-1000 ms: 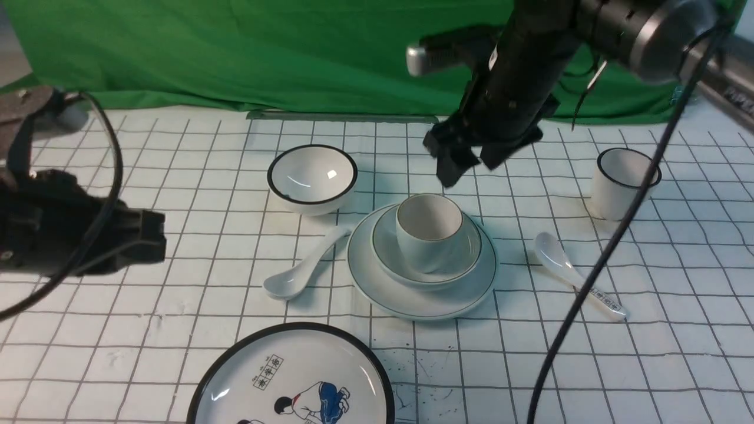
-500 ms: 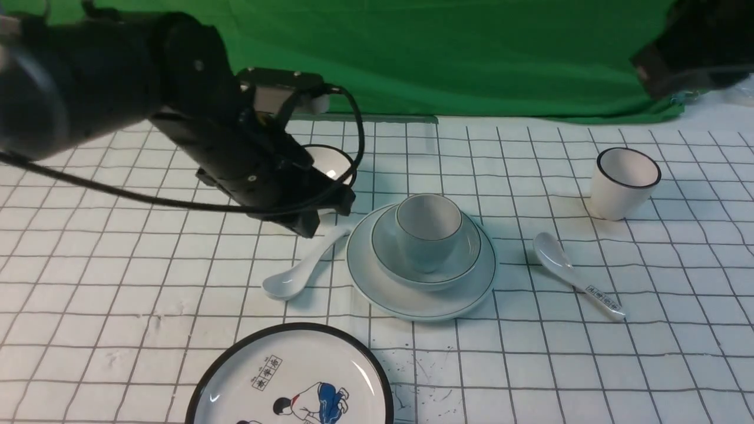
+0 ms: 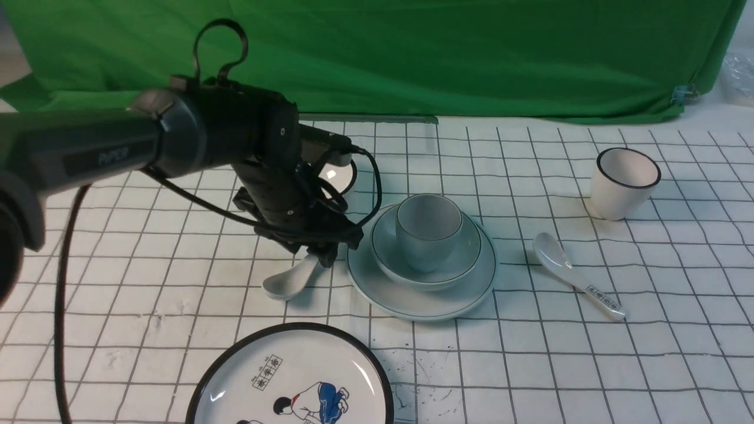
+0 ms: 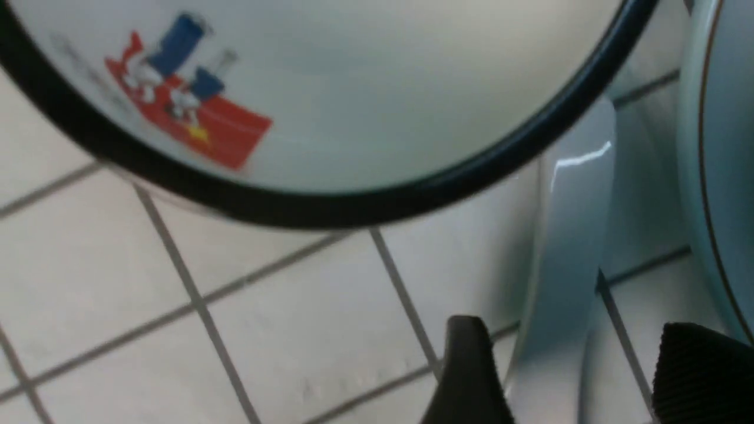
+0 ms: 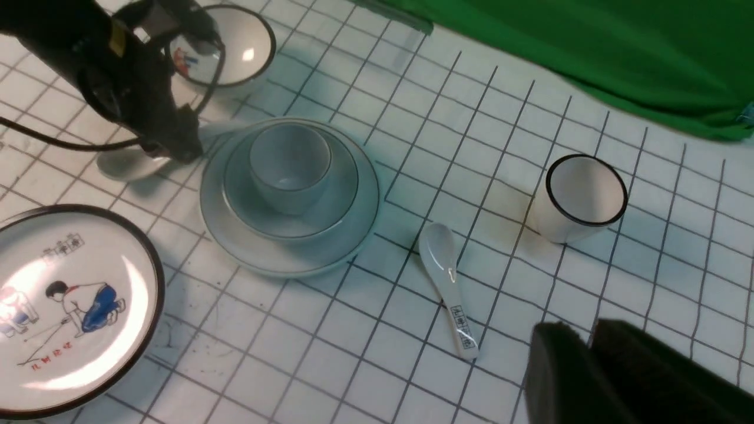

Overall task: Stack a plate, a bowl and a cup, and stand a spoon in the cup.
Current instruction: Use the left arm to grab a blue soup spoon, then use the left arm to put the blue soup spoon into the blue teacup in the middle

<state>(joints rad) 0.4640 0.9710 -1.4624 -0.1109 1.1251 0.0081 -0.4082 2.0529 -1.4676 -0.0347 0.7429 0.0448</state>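
Nearest us, the cartoon plate lies untouched at the front edge of the desk. Just beyond it is the change. A second ago the left arm was parked at the side and the right arm hung over the stack. Now the right arm has gone from the front view and the left claw has come down onto the handle of the spoon. In the left wrist view its fingers stand apart on either side of the handle, with a gap on one side, so we judge the grasp not yet closed. The spoon lies flat on the desk, just beside the plate.

On the plate sits the bowl, with the cup upright in it. We judge the stacking done, with only the spoon left to stand in the cup.

Further right lies the printed spoon, and at the back are the black-rimmed bowl and black-rimmed cup. The right claw hangs high, its jaws slightly apart, holding nothing.
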